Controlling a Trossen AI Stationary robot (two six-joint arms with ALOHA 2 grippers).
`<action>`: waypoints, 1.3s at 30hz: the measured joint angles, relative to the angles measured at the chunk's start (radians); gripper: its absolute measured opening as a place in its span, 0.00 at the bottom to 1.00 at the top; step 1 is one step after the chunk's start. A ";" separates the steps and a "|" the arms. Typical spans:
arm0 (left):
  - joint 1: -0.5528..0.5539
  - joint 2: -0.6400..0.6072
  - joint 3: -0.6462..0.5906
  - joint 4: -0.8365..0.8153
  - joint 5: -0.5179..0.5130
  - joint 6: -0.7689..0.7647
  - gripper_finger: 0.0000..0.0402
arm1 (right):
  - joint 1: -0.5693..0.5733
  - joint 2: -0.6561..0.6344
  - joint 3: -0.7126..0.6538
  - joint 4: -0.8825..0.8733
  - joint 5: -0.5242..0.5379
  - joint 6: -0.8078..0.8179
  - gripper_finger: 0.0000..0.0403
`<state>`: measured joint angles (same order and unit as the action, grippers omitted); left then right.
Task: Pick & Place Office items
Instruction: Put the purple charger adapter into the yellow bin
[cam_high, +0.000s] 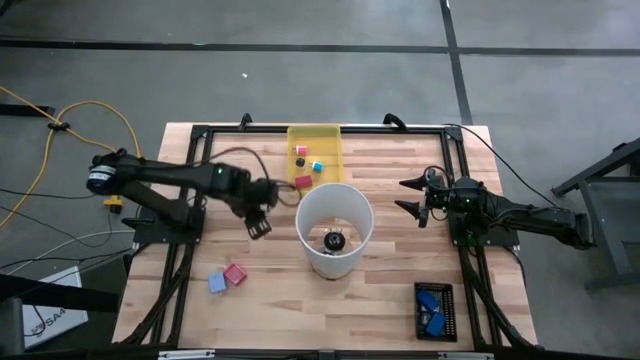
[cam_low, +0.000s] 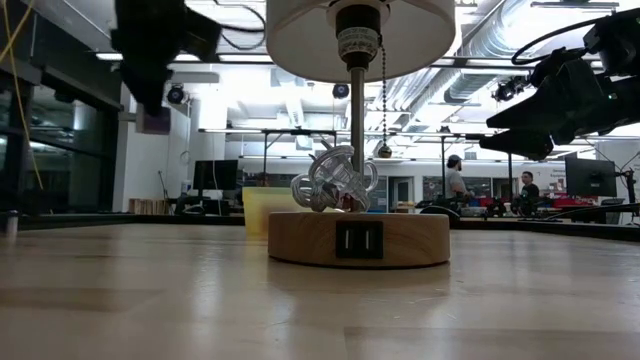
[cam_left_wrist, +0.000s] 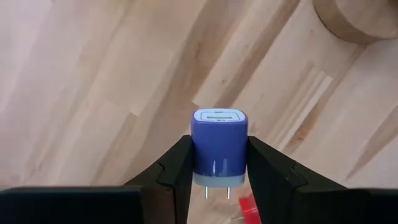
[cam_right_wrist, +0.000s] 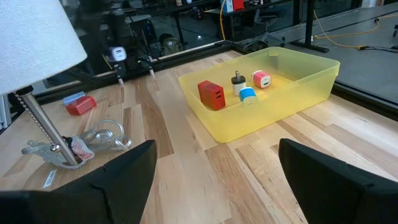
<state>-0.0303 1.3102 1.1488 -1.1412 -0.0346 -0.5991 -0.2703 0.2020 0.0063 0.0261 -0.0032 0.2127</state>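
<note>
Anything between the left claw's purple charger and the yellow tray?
High view: only wood and a looping dark cable separate the left claw, holding the purple charger, from the yellow tray.

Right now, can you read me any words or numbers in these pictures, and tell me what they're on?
"SA4" (a guess, partly hidden): on the white box on the floor.
Lamp socket label: too small to read.
Blue USB charger held in the left gripper: no readable print.
Red charger in the yellow tray: nothing readable.

No text, label, brand, number or sign is readable on anything but the white box on the floor in these views.
</note>
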 joint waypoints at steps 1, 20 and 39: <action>0.032 0.000 0.000 0.000 0.015 0.032 0.30 | 0.000 0.000 0.000 0.000 0.000 0.000 0.81; 0.660 0.000 0.000 0.001 0.244 0.568 0.30 | 0.000 0.000 0.000 0.000 0.000 0.000 0.81; 0.719 0.000 0.000 0.065 0.244 0.631 0.30 | 0.000 0.000 0.000 0.000 0.000 0.000 0.81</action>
<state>0.6884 1.3106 1.1488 -1.0764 0.2092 0.0314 -0.2706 0.2016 0.0063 0.0261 -0.0032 0.2127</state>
